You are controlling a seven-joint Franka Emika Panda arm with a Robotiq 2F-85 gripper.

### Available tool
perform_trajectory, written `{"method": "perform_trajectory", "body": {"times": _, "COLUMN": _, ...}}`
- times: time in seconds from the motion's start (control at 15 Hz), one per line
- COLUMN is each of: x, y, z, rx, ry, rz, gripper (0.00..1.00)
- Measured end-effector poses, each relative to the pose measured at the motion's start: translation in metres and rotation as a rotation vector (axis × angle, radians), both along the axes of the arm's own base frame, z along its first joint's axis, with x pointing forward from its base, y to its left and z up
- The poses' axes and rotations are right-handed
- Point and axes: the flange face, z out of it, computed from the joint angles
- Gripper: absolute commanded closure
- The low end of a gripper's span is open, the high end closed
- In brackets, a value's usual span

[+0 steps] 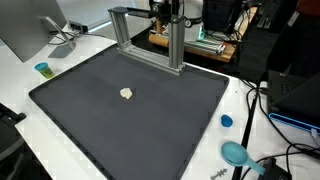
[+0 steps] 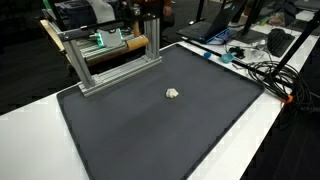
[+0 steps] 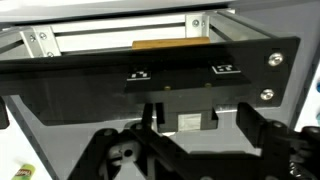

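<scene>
My gripper [image 3: 198,122] is open and empty; its two dark fingers stand apart in the wrist view. It faces a black panel [image 3: 150,70] with an aluminium frame [image 3: 120,35] behind it. In the second exterior view the gripper [image 1: 165,12] [image 2: 150,12] hangs at the back, by the top of the aluminium frame [image 1: 150,50] [image 2: 115,60]. A small cream-coloured lump [image 1: 126,93] [image 2: 173,94] lies alone on the dark mat [image 1: 90,120] [image 2: 130,135], well away from the gripper.
A monitor [image 1: 25,25] and a small yellow-green tub with a teal lid [image 1: 42,69] stand at one side of the mat. A blue cap [image 1: 226,121], a teal scoop-like thing [image 1: 235,153] and cables [image 2: 265,70] lie on the white table at another side.
</scene>
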Motion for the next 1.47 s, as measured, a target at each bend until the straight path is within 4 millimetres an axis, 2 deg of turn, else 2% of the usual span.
{"method": "perform_trajectory", "body": {"times": 0.13, "x": 0.0013, "y": -0.0009, "z": 0.0018, "rx": -0.001, "ry": -0.015, "rz": -0.003, "gripper": 0.20}}
{"method": "perform_trajectory", "body": {"times": 0.4, "x": 0.0029, "y": -0.0041, "z": 0.0051, "rx": -0.005, "ry": -0.034, "rz": -0.012, "gripper": 0.17}}
{"method": "perform_trajectory", "body": {"times": 0.8, "x": 0.0010, "y": -0.0100, "z": 0.0024, "rx": -0.014, "ry": -0.015, "rz": -0.027, "gripper": 0.24}}
{"method": "perform_trajectory", "body": {"times": 1.2, "x": -0.0027, "y": -0.0095, "z": -0.0018, "rx": -0.014, "ry": 0.027, "rz": -0.021, "gripper": 0.24}}
{"method": "perform_trajectory", "body": {"times": 1.27, "x": -0.0030, "y": -0.0093, "z": -0.0018, "rx": -0.014, "ry": 0.032, "rz": -0.016, "gripper": 0.30}}
{"method": "perform_trajectory", "body": {"times": 1.4, "x": -0.0041, "y": -0.0087, "z": -0.0022, "rx": -0.016, "ry": 0.040, "rz": -0.003, "gripper": 0.51}}
{"method": "perform_trajectory", "body": {"times": 1.47, "x": -0.0048, "y": -0.0086, "z": -0.0022, "rx": -0.016, "ry": 0.043, "rz": 0.001, "gripper": 0.57}}
